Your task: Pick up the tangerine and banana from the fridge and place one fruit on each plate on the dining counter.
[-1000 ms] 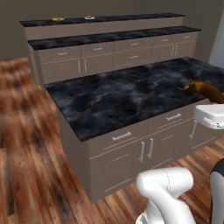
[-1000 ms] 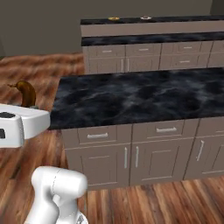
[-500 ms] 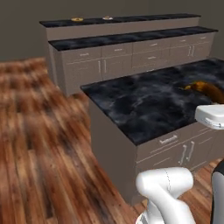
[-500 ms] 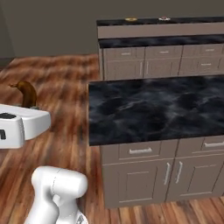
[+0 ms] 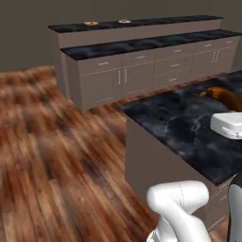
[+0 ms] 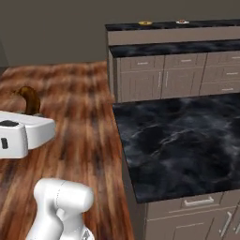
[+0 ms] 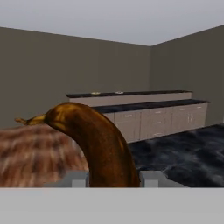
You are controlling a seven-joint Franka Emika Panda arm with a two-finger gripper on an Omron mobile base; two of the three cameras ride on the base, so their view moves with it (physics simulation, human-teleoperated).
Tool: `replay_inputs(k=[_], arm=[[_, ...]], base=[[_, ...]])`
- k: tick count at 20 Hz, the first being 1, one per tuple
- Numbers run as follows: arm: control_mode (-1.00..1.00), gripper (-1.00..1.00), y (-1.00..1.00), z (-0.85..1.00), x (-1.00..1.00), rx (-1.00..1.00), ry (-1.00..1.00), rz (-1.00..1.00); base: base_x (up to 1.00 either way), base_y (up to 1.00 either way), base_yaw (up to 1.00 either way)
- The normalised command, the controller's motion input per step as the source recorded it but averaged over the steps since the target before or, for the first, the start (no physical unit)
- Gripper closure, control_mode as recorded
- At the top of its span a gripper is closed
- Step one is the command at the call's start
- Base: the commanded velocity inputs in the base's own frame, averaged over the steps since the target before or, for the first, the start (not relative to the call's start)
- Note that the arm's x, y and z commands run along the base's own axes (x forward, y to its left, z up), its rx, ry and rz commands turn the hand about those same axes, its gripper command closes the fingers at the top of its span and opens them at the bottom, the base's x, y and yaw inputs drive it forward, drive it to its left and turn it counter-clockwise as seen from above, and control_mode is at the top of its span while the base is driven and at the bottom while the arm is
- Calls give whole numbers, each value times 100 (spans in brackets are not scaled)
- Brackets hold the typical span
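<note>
Counter edge [image 5: 142, 118] nearer — banana [image 7: 98, 146] aloft

We see a home kitchen: ahead of the pincer [image 7: 113, 179] runs a long counter [image 5: 142, 45] with a black marbled top over taupe cabinets with drawers and bar handles, 2 plates [image 5: 90, 22] on its raised ledge, a matching island [image 6: 183, 140] nearer, and wood plank floor [image 5: 52, 142].

Base views flank the arm, sharing the dining counter [image 5: 142, 21]; hand view faces it level
</note>
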Motion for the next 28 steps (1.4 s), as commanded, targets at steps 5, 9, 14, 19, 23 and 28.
replay_inputs(k=[5,9,14,19,23,28], arm=[[100,100,0,0,0,0,0,0],[100,100,0,0,0,0,0,0],[100,100,0,0,0,0,0,0],[100,100,0,0,0,0,0,0],[100,100,0,0,0,0,0,0],[100,100,0,0,0,0,0,0]], base=[[99,89,-31],[94,99,-32],[91,100,-33],[86,100,-29],[83,100,-27],[83,100,-26]])
